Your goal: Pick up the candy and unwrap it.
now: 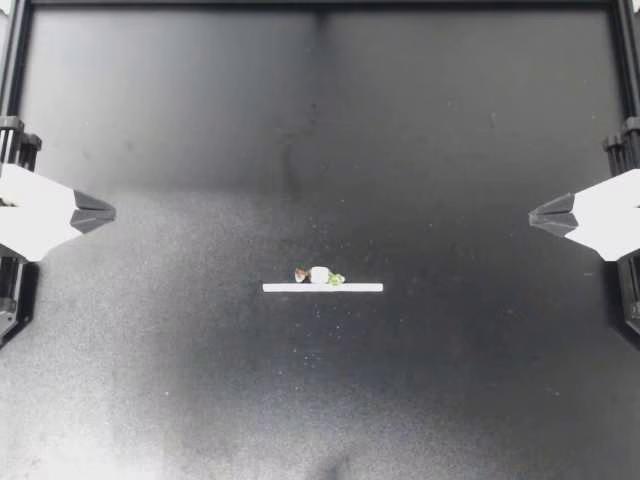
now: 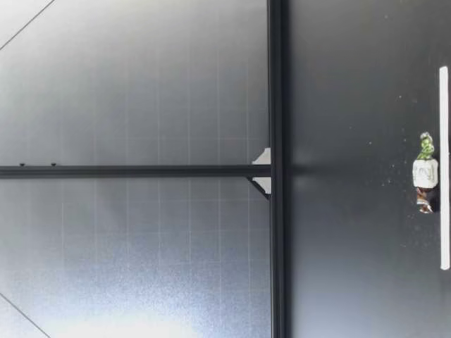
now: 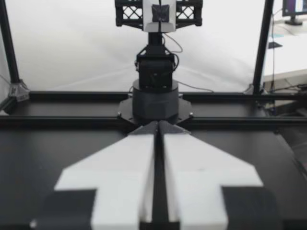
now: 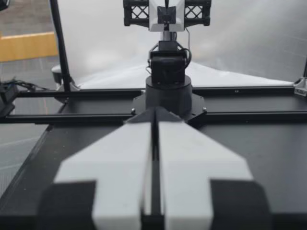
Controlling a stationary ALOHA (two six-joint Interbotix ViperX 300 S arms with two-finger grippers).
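Observation:
A small wrapped candy [image 1: 319,275] with a white middle, a brown twisted end and a green twisted end lies on the black table, touching a white strip [image 1: 322,288]. In the low view the candy [image 2: 425,173] rests flat beside the strip [image 2: 444,167]. My left gripper [image 1: 110,212] is shut at the table's left edge, far from the candy. My right gripper [image 1: 534,215] is shut at the right edge, equally far. Each wrist view shows its own fingers [image 3: 125,182] [image 4: 192,177] pressed together with nothing between them, and the other arm's base ahead.
The black table [image 1: 320,130] is ringed by a black frame rail [image 2: 276,84]. The right arm's base [image 3: 156,98] faces the left gripper, and the left arm's base [image 4: 168,91] faces the right gripper. No other objects lie on the tabletop.

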